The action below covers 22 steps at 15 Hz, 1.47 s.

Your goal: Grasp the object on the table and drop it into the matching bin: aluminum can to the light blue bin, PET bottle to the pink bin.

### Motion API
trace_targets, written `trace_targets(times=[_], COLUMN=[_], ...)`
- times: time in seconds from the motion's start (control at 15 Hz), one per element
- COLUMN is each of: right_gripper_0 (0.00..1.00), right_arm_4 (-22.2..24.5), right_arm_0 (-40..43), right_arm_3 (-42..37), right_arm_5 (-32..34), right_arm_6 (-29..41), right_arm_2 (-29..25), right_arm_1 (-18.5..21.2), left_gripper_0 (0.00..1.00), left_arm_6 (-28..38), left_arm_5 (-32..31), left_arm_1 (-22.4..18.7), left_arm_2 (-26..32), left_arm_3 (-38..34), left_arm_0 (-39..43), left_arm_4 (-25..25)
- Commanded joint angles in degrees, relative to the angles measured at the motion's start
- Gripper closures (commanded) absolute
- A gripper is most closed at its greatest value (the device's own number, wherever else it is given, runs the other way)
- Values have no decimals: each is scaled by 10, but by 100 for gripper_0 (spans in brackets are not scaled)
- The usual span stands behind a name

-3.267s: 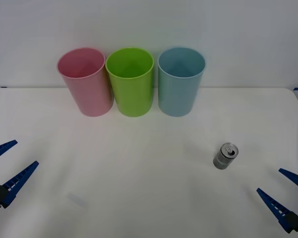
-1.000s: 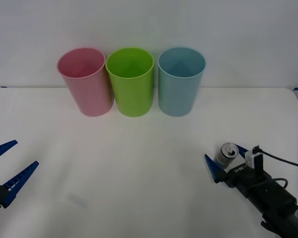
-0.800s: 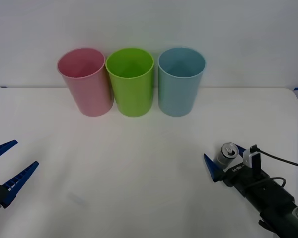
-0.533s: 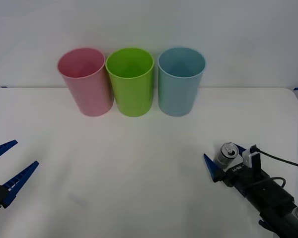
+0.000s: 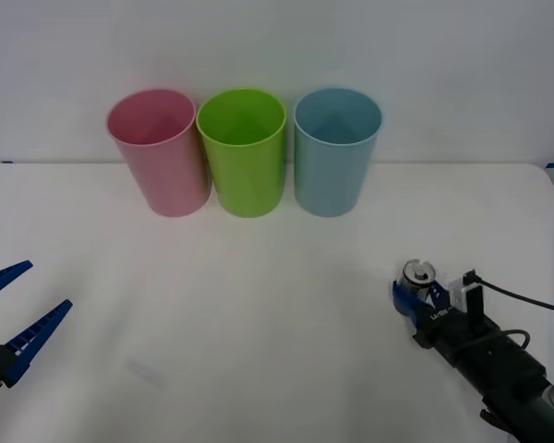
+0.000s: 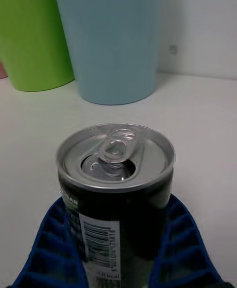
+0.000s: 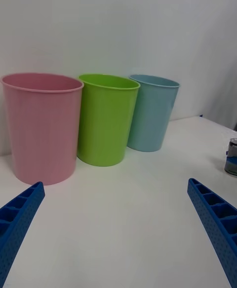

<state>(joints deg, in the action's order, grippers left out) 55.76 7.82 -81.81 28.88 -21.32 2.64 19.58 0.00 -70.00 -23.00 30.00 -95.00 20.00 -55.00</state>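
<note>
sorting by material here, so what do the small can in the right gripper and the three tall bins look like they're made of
Small silver-grey drink can: metal, probably aluminium; shiny brushed top with pull tab, dark printed label. The right gripper is shut on it. Pink bin, lime green bin and light blue bin: apparently plastic; smooth, uniformly coloured thin walls with a soft sheen.

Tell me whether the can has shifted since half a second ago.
Yes, slightly. In the front view the aluminum can now sits a little nearer the light blue bin, the right gripper shut on it.

Aluminum can (image 6: 116, 189) between blue fingers (image 6: 47, 243)
</note>
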Motion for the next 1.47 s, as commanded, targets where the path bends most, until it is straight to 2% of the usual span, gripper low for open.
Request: trace_targets(times=[0.07,0.33,0.8,1.27,1.47], right_gripper_0=[100,100,100,100,100], right_arm_4=[-5,-8,-14,-12,-1], right_arm_0=[0,9,63,63,40], right_arm_3=[-6,-41,-196,-324,-343], right_arm_5=[6,14,-19,-31,-34], right_arm_6=[0,5,40,226,282], right_arm_2=[0,-1,-4,-12,-20], right_arm_1=[-2,-2,20,81,102], left_gripper_0=[0,0,0,0,0], left_arm_6=[0,0,0,0,0], left_arm_5=[0,0,0,0,0], left_arm_1=[0,0,0,0,0], left_arm_2=[0,0,0,0,0], left_arm_3=[0,0,0,0,0], left_arm_0=[0,0,0,0,0], left_arm_4=[0,0,0,0,0])
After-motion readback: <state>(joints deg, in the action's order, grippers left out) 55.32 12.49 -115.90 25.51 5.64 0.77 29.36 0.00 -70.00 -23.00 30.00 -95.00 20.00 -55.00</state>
